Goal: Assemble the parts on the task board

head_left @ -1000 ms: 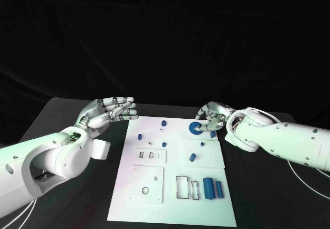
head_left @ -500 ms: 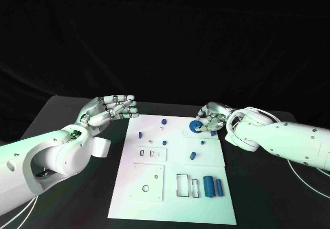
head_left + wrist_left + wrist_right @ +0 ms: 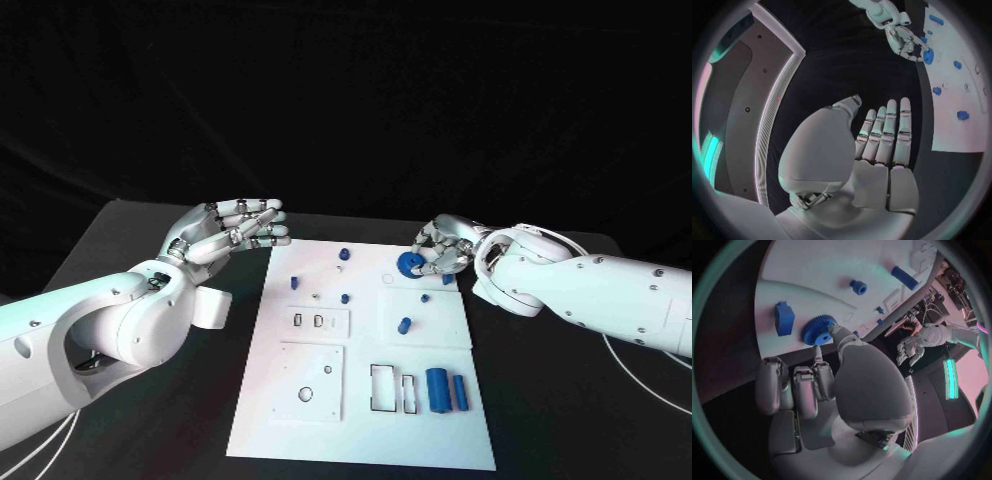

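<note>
Right hand sets a blue gear near the task board's far right corner; most parts still unplaced.

The right hand (image 3: 444, 252) pinches a blue toothed gear (image 3: 411, 265) against the white task board (image 3: 325, 420), close to its far edge, with a blue block (image 3: 784, 318) just beside it. The left hand (image 3: 228, 232) hovers off the board's far left corner, fingers straight and together, holding nothing. Assembly looks early: two blue bars (image 3: 446, 393) lie loose near the board's near right corner beside empty rectangular slots (image 3: 391, 391), and several small blue pegs (image 3: 346, 298) dot the middle.
</note>
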Action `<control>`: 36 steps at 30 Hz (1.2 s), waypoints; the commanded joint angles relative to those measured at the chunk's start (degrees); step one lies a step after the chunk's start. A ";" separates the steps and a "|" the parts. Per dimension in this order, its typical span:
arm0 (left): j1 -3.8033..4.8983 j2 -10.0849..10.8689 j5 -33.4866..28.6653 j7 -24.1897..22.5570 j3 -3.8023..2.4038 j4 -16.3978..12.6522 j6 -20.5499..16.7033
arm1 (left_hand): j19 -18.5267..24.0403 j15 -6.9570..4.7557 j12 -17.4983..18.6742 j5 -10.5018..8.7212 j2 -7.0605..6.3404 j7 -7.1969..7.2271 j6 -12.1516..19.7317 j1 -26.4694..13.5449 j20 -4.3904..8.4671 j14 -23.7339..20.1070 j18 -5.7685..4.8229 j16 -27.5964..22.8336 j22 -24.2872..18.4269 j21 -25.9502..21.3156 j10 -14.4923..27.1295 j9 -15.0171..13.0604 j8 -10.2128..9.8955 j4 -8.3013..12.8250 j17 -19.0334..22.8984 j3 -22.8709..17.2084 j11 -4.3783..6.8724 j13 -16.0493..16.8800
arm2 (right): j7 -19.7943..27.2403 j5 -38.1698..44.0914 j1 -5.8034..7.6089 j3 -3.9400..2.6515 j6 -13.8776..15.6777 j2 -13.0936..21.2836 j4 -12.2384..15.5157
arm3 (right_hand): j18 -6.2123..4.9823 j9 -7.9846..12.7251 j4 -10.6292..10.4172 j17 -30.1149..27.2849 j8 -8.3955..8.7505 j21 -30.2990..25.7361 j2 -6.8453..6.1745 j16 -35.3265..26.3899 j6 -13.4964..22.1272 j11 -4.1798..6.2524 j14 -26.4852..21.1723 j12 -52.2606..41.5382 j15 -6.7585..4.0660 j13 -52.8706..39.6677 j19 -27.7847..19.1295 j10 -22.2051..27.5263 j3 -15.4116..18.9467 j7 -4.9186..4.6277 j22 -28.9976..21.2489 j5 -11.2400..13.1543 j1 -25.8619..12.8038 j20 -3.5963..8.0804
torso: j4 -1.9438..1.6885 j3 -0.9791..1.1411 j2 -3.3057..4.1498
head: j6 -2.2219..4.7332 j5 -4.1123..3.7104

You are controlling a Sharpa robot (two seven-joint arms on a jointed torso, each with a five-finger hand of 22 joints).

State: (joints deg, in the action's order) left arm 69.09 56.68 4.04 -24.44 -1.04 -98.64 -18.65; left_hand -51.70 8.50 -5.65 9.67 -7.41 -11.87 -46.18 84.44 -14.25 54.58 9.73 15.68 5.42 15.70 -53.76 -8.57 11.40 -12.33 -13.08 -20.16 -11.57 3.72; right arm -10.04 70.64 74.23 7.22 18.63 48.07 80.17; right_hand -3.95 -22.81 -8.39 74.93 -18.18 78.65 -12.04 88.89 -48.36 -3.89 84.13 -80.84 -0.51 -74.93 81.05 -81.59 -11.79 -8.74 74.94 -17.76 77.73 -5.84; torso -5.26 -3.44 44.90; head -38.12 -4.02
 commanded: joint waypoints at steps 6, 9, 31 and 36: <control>0.06 -0.09 -0.14 -0.26 -0.04 -0.05 1.04 | -0.28 0.22 0.39 -0.24 -0.13 -2.84 0.24 -0.32 -0.18 -0.08 0.72 -0.32 -0.06 0.10 0.31 0.07 -0.26 0.03 -0.08 -0.40 -0.09 0.00 | -0.63 2.13 -0.22 0.08 -1.56 -0.47 -0.25 | 0.41 -0.03 -0.25 12.45 -0.34 0.39 0.05 0.42 0.19 -0.04 5.32 -0.59 0.39 -4.33 0.51 -0.72 -0.41 0.00 0.67 -0.49 0.96 -0.08 | 0.01 0.00 0.02 | -0.19 0.09; 0.06 -0.09 -0.14 -0.26 -0.04 -0.03 1.05 | -0.26 0.22 0.52 -0.25 -0.13 -2.83 0.25 -0.48 -0.20 -0.09 0.73 -0.44 -0.14 0.07 0.28 0.08 -0.29 0.12 -0.25 -0.56 -0.08 0.02 | -0.64 2.31 -0.27 0.10 -1.65 -0.56 -0.21 | 0.43 -0.04 -0.32 12.53 -0.43 0.46 0.13 0.44 0.08 -0.04 5.34 -0.82 0.39 -4.62 0.56 -0.91 -0.57 0.00 0.78 -0.55 1.05 -0.08 | 0.00 0.00 0.02 | -0.22 0.09; 0.06 -0.11 -0.14 -0.27 -0.04 0.16 1.07 | -0.26 0.22 0.52 -0.25 -0.13 -2.83 0.25 -0.48 -0.20 -0.09 0.73 -0.44 -0.14 0.07 0.28 0.08 -0.29 0.12 -0.25 -0.56 -0.08 0.02 | 1.00 10.55 -0.35 0.10 8.55 -0.26 2.05 | 0.82 -0.29 -1.72 13.50 -1.30 1.77 0.42 0.71 -6.73 1.71 5.54 -4.04 -1.09 -8.69 1.58 -3.85 -10.62 1.98 3.00 1.72 2.15 1.20 | 0.00 0.00 -0.04 | -0.03 0.21; 0.06 -0.12 -0.14 -0.28 -0.04 0.20 1.07 | -0.26 0.22 0.52 -0.25 -0.13 -2.83 0.25 -0.48 -0.20 -0.09 0.73 -0.44 -0.14 0.07 0.28 0.08 -0.29 0.12 -0.25 -0.56 -0.08 0.02 | 0.99 12.39 -0.13 0.04 10.16 -0.05 4.34 | 0.93 -0.36 -1.60 13.85 -1.23 2.10 0.20 0.80 -6.93 1.76 5.61 -4.25 -1.15 -8.97 1.84 -4.07 -11.47 2.01 3.46 1.49 2.02 1.28 | 0.12 -0.03 -0.06 | 0.12 0.34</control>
State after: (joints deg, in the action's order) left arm 69.09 56.68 4.02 -24.39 -1.04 -98.37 -18.58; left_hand -51.70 8.50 -5.32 9.67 -7.41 -11.86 -46.18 84.44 -14.25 54.58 9.73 15.45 5.33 15.71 -53.76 -8.58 11.40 -12.09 -13.27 -20.41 -11.57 3.72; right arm -9.78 79.41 74.02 7.30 25.81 47.97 83.96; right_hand -3.96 -22.48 -10.03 74.91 -19.30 80.55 -12.20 89.32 -53.39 -2.54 83.94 -84.85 -1.15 -74.91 82.70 -83.93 -22.97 -8.24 74.91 -15.98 79.45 -4.60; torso -5.23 -3.43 44.86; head -38.09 -3.76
